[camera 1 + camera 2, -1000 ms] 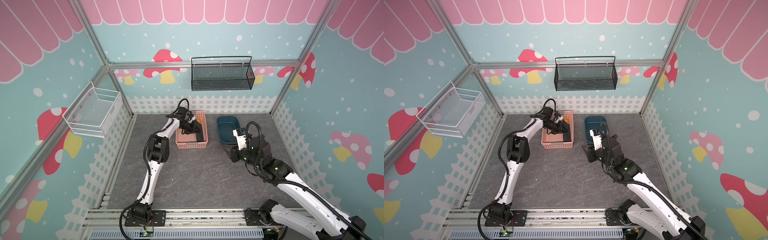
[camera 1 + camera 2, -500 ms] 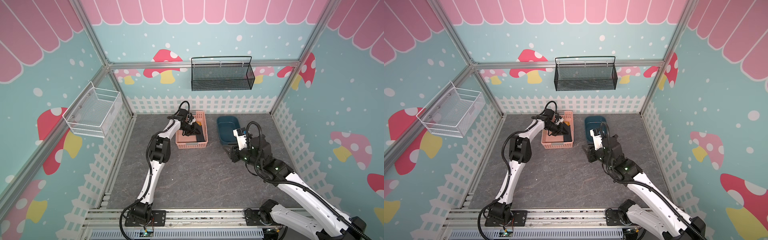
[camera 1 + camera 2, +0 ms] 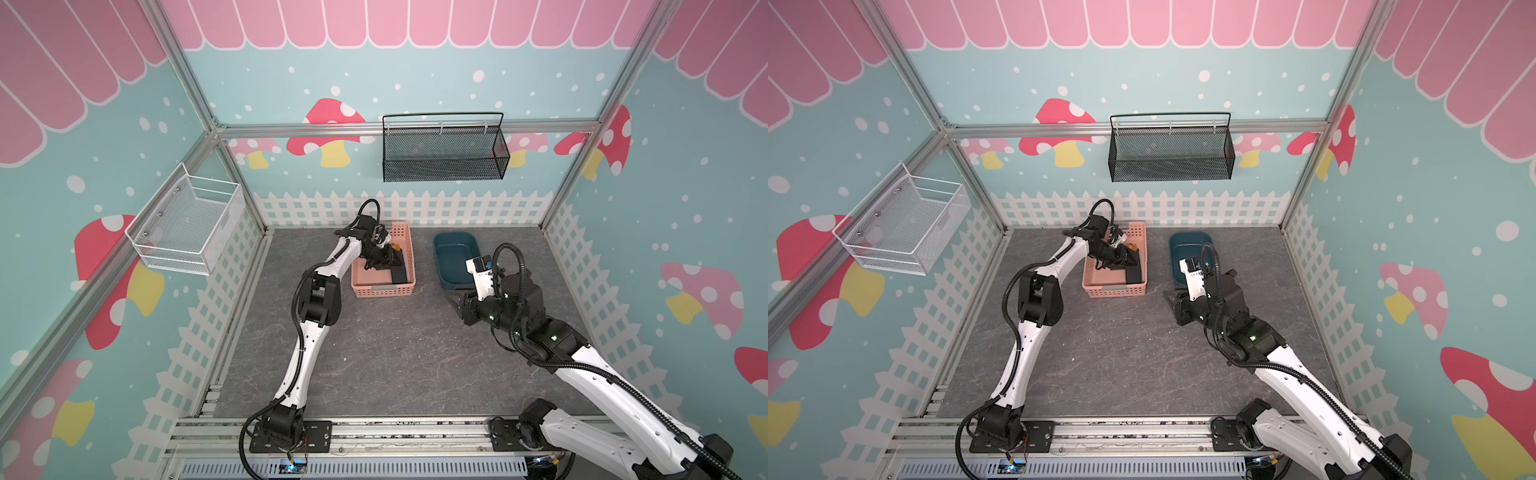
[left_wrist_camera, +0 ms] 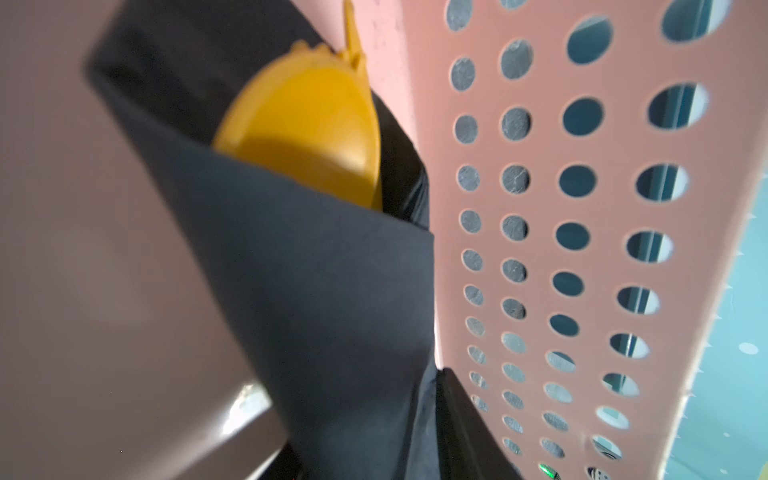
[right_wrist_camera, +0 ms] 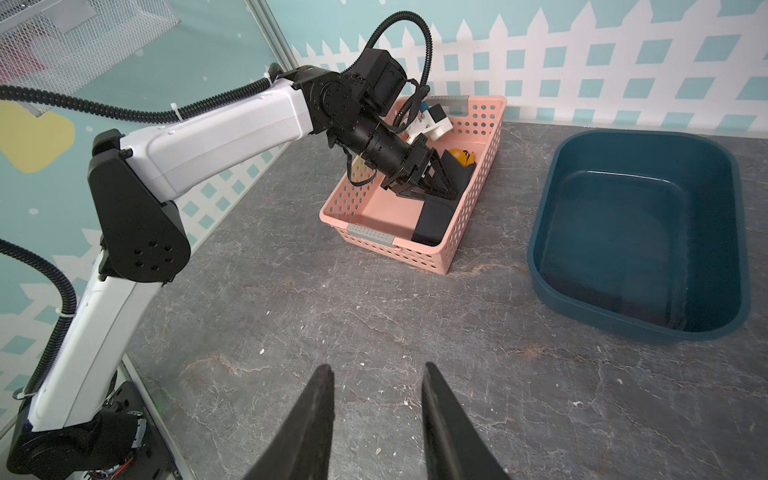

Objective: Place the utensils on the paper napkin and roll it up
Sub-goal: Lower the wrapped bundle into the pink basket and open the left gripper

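Observation:
The paper napkin (image 5: 434, 218) is rolled into a black bundle and lies inside the pink basket (image 5: 419, 253) along its right wall. It also shows in both top views (image 3: 400, 272) (image 3: 1136, 274). The utensils are wrapped in it: the yellow spoon bowl (image 4: 307, 133) and a thin yellow tip (image 4: 353, 41) stick out of the far end. My left gripper (image 3: 392, 264) reaches into the basket, its jaws apart on either side of the roll, one finger (image 4: 461, 419) against the basket wall. My right gripper (image 5: 376, 370) hovers open and empty over the table, in front of the tub.
A dark blue oval tub (image 5: 644, 135) stands right of the basket and shows in a top view (image 3: 455, 257). A black mesh basket (image 3: 444, 153) hangs on the back wall. A white wire basket (image 3: 187, 226) hangs on the left wall.
The left gripper's jaws have parted around the napkin roll in the basket. The right arm has not moved.

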Controlling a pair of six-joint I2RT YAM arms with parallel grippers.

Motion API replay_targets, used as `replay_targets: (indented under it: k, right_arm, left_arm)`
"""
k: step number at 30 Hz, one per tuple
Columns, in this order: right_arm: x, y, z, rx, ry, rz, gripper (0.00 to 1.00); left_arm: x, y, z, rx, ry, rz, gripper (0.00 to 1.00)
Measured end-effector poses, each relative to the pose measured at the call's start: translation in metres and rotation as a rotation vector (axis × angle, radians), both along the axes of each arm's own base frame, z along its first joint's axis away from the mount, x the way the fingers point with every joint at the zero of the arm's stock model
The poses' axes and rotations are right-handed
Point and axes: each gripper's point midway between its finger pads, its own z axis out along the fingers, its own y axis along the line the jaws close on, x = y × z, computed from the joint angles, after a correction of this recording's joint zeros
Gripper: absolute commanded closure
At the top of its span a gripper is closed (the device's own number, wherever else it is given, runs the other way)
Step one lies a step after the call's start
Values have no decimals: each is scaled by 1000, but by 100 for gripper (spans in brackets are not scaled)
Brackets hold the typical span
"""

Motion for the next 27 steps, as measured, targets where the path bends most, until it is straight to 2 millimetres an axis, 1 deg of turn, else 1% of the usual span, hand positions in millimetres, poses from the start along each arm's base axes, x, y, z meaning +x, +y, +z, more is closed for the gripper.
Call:
replay_targets:
  k: [4,8,13,14,16,17,18,19,23,27]
  right_arm:
    - [-1,0,1,2,-1,2,63]
    - [-2,0,3,7,-7,5,63]
    - [-3,-1,6,13,-15,6,63]
    - [-3,-1,6,13,-15,6,62]
    - [-3,-1,6,13,-15,6,62]
    - [-3,-1,6,13,-15,5,61]
    - [-3,-1,7,13,-16,5,59]
    - [-4,-1,7,14,-17,5,58]
    - [-4,-2,10,15,-22,3,53]
    - [-4,-3,20,25,-41,1,51]
  left_arm:
    - [2,6,2,40,-12,13,55]
    - [3,13,4,81,-22,28,48]
    - [4,22,6,123,-29,47,43]
    - [4,23,6,127,-29,49,41]
    - [4,25,8,137,-30,55,28]
    - [4,26,10,140,-33,55,20]
    - [4,27,12,144,-33,60,5]
    - [3,27,14,149,-38,60,0]
    - [0,32,25,165,-48,64,0]
    - [-3,37,34,186,-52,75,0]
